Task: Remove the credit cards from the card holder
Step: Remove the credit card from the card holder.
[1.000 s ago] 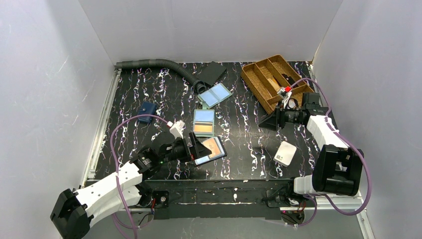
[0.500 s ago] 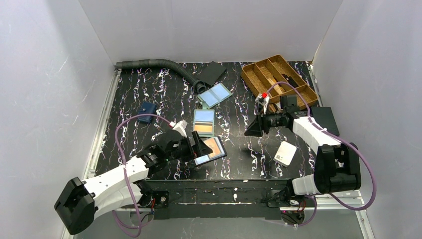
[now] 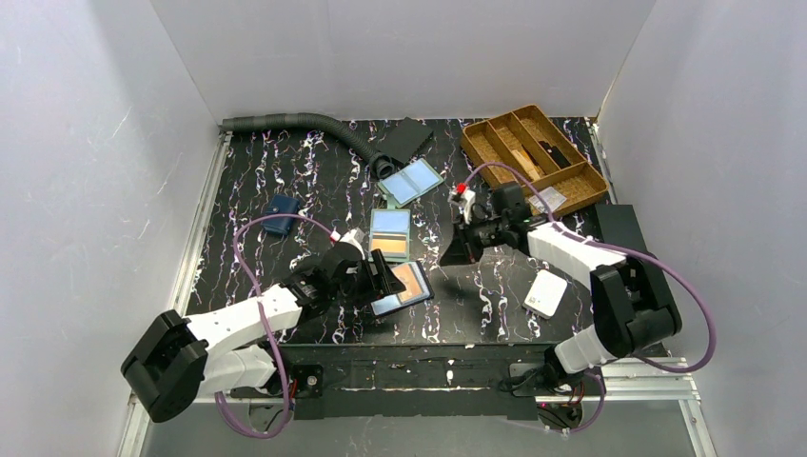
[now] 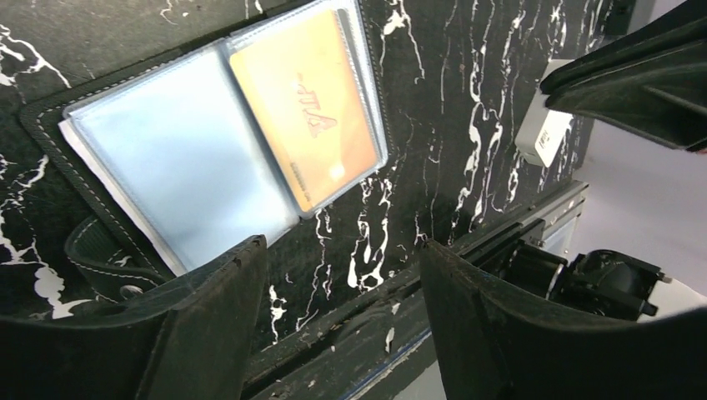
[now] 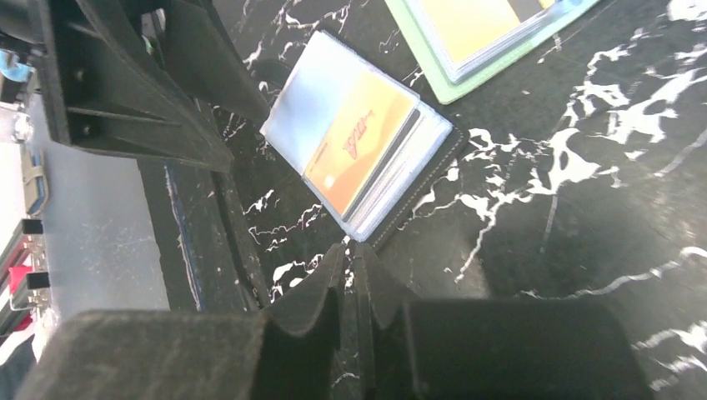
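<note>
Where white walls (image 3: pixel 400 57) enclose the black marbled table (image 3: pixel 285 171), left jaws wide; right jaws pressed together

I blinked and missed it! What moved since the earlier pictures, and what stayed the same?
The right gripper swung left, away from the wooden tray toward the middle of the table, shut and empty. The left gripper stayed open over the black holder; its arm shifted a little. The grey-green card holder and white box did not move.

top: I look down from behind bases | left wrist: close, facing right | right wrist: close, facing near-left; both share black bifold (image 4: pixel 167 158) and its orange card (image 4: pixel 304 108)
</note>
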Tool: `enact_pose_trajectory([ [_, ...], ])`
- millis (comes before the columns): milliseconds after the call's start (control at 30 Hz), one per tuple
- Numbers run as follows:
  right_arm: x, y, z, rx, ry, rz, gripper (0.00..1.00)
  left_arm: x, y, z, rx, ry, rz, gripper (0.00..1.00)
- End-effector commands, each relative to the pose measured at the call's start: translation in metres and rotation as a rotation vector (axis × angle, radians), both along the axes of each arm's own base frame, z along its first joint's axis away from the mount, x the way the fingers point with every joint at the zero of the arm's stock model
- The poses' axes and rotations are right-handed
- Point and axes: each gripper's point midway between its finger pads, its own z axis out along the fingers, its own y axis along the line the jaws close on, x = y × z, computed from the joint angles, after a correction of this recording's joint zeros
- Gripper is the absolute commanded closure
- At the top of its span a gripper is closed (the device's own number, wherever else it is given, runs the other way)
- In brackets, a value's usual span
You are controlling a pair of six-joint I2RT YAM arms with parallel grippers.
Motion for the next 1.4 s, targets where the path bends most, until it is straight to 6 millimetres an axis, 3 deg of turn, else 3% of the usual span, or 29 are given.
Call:
enact_pose_trajectory([
  [0, 0.011, 0.032, -0.001, -0.055, -0.028, -0.003, 0.85, 0.014, 0.0, 0.006, 0.025, -0.049, 0.039, 0.37],
  [167, -0.004, 0.061, -0.013, -0.081, 0.063, 0.089, 0.86, 0.015, 0.0, 0.0, 0.04, -0.036, 0.043, 0.44],
  [400, -0.016, 0.077, -0.031, -0.081, 0.179, 0.158, 0.77, 0.016, -0.003, -0.011, 0.059, -0.015, 0.031, 0.49],
  [733, -0.02, 0.077, -0.052, -0.119, 0.237, 0.163, 0.68, 0.019, -0.002, -0.03, 0.114, 0.012, 0.029, 0.67],
  [1367, -0.015, 0.072, -0.059, -0.168, 0.221, 0.142, 0.63, 0.025, -0.001, -0.054, 0.199, 0.042, 0.023, 0.73],
])
